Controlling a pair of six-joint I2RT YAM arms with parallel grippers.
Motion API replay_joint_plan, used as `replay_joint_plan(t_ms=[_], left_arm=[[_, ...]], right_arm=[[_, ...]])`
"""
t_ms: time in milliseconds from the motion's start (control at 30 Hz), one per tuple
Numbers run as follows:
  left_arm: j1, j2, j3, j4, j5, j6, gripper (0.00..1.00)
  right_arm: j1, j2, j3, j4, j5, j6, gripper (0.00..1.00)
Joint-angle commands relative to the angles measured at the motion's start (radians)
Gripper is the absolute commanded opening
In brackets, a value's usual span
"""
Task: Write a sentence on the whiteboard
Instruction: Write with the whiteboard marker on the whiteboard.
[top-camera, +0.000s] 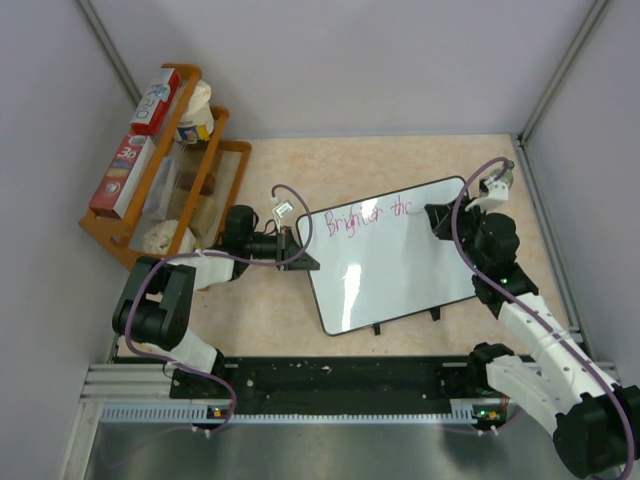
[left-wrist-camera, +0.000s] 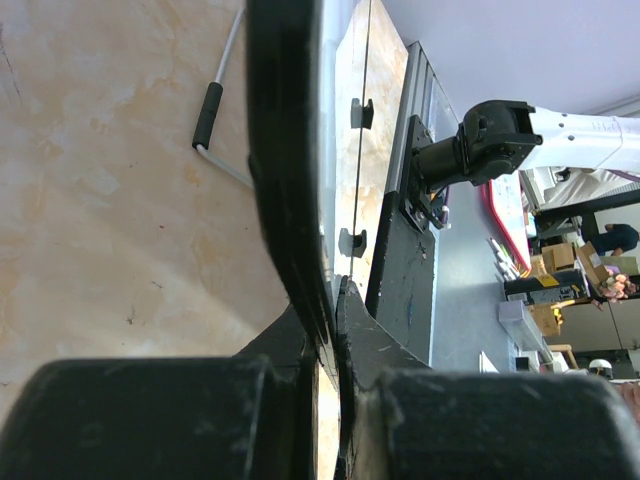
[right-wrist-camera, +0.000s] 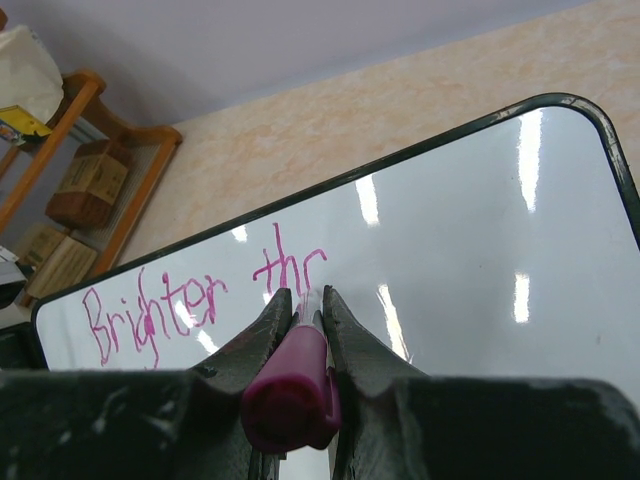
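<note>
The whiteboard (top-camera: 400, 270) lies tilted on the table, its black feet toward the near edge. On it the sentence (top-camera: 365, 213) reads "Brighter th" plus a part letter in pink, along the far edge. My left gripper (top-camera: 296, 247) is shut on the board's left edge; in the left wrist view the black frame (left-wrist-camera: 285, 150) runs between the jaws of that gripper (left-wrist-camera: 335, 300). My right gripper (right-wrist-camera: 305, 297) is shut on a magenta marker (right-wrist-camera: 292, 385), whose tip touches the whiteboard (right-wrist-camera: 480, 250) just below the last pink letters of the sentence (right-wrist-camera: 190, 300).
A wooden rack (top-camera: 165, 170) with boxes and bags stands at the back left. Grey walls close in the table on three sides. A black rail (top-camera: 320, 385) carries both arm bases along the near edge. A wire leg with a black sleeve props the board from behind.
</note>
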Motion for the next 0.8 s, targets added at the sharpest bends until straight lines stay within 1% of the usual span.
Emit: replay_joint_plan(t_ms=[0, 300, 767], left_arm=[[-0.027, 0.012, -0.037, -0.001, -0.087, 0.205, 0.00], [-0.027, 0.011, -0.036, -0.001, -0.087, 0.205, 0.00], [-0.027, 0.014, -0.034, -0.001, -0.085, 0.205, 0.00]], right_arm=[[-0.013, 0.001, 0.006, -0.005, 0.038, -0.005, 0.00], [-0.014, 0.030, 0.045, 0.014, 0.074, -0.008, 0.00], [-0.016, 0.090, 0.103, 0.040, 0.074, -0.003, 0.00]])
